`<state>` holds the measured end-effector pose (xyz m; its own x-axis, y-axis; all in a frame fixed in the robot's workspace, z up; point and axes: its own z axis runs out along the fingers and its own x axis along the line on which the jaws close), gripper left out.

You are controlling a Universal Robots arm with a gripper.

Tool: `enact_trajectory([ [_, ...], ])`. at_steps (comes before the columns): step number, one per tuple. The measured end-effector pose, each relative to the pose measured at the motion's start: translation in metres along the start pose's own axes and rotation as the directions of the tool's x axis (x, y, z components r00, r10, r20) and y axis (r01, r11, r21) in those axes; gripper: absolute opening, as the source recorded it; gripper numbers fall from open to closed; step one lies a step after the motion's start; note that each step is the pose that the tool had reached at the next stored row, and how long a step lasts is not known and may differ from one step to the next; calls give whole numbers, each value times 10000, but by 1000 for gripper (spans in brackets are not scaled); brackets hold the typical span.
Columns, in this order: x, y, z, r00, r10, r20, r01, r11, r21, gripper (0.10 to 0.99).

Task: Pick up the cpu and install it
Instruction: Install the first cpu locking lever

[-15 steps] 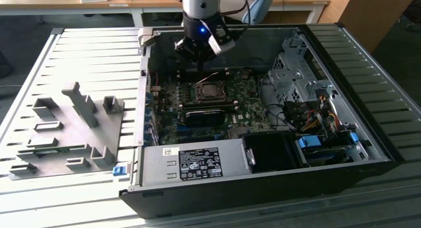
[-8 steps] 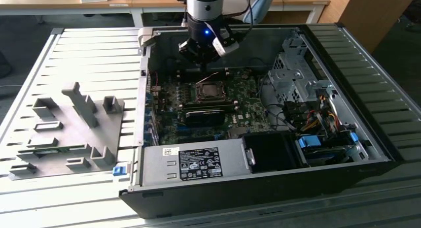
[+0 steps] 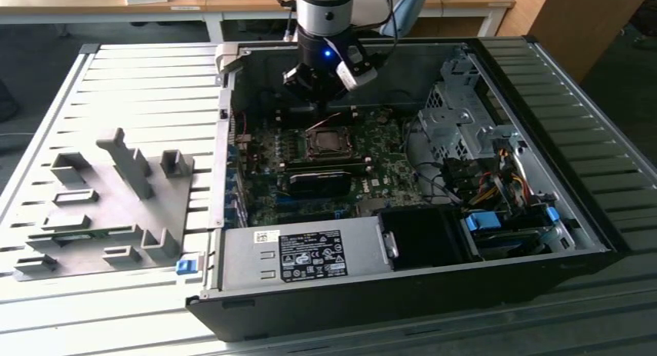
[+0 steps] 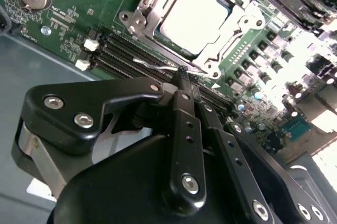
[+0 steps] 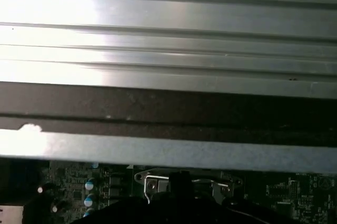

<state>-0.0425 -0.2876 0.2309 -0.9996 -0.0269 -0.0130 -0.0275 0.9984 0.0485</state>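
The open computer case [image 3: 411, 241] is lying on the slatted table [image 3: 144, 87], motherboard [image 3: 308, 194] facing up. The gripper [image 4: 180, 72] is hanging just above the board beside the socket [image 4: 221, 50], jaws drawn together and holding nothing. The cpu [image 4: 192, 17] is sitting in the socket, frame unlatched. Risk: any knock from the gripper could unseat the chip, bending contacts underneath.

Silver-grey arm [image 3: 325, 10] w/ blue light, black pincer [image 4: 181, 76], silver screws
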Motion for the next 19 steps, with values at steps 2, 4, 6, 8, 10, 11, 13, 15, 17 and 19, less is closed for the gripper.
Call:
enact_trajectory([
  [2,-3,1,14,10000,2,3,-2,9999,-114,106],
  [4,-12,1,29,10000,3,8,-3,9998,-189,106],
  [6,-24,0,36,10000,3,5,-3,9998,-187,106],
  [8,-36,0,45,10000,3,6,-3,9998,-187,106],
  [10,-50,0,55,10000,4,6,-3,9998,-189,106],
  [11,-57,1,62,10000,3,6,-3,9998,-190,106],
  [13,-70,2,75,10000,3,6,-3,9998,-190,106],
  [15,-85,4,84,10000,3,5,-3,9998,-188,106],
  [17,-98,7,92,10000,2,6,-2,9998,-190,106],
  [19,-108,8,101,10000,3,6,-3,9998,-190,106],
])
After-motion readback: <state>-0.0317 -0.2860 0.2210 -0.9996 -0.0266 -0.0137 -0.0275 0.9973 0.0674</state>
